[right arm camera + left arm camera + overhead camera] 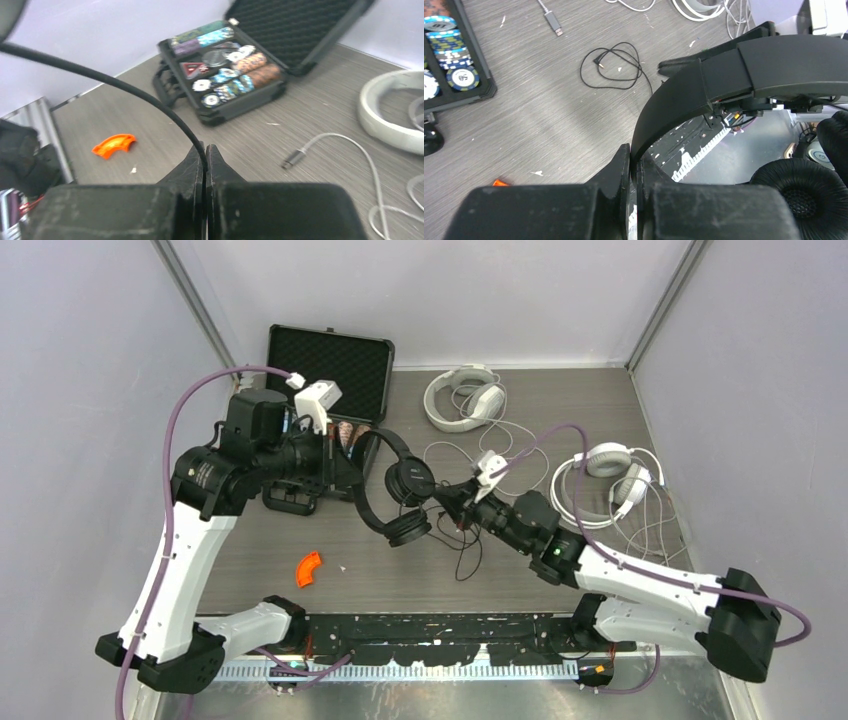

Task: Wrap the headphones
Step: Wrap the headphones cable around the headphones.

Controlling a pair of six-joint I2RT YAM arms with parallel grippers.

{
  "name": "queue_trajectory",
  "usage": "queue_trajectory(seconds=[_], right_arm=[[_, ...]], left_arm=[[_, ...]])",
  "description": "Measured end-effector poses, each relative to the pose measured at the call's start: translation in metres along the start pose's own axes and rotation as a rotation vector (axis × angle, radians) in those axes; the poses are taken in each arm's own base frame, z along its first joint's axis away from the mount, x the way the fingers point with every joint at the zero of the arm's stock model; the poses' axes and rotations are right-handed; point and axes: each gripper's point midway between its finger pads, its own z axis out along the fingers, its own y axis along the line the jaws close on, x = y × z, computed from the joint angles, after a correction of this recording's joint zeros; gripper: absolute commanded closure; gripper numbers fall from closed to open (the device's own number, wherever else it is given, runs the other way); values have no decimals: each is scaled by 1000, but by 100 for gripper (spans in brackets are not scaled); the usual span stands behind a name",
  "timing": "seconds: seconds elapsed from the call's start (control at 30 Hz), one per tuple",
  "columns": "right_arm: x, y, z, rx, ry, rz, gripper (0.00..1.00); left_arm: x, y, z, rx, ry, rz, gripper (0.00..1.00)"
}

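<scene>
- Left gripper: closed. The headband of the black headset is clamped between its fingers.
- Black headset: located at mid-table between the two arms, just right of the left gripper, with both ear cups toward the right. It is held up off the table.
- Right gripper: closed. The thin black cord is pinched at the fingertips and runs up and away to the left in the right wrist view.
- Cord coil: a loose loop with its plug is seen lying flat on the table.
- Rear white headset: lying at the back of the table, not held.
- Right white headset: lying near the right edge, with pale cords spread around it.
- Chip case: open, at the back left.
- Orange piece: on the table, near left.
</scene>
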Motion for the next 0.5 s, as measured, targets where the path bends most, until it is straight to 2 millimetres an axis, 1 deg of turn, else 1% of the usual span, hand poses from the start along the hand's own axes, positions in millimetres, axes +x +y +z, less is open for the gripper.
queue_trajectory(seconds=[0.1, 0.2, 0.33, 0.5], right_arm=[[3, -21, -19, 105, -34, 6, 100], [-2, -37, -33, 189, -79, 13, 100], [-1, -47, -39, 244, -94, 23, 100], [12, -56, -38, 291, -78, 38, 100]], left_arm=[[-2, 4, -4, -38, -11, -2, 100], [-7, 7, -7, -63, -33, -9, 100], [-10, 6, -10, -74, -57, -41, 100], [-16, 2, -18, -77, -96, -62, 100]])
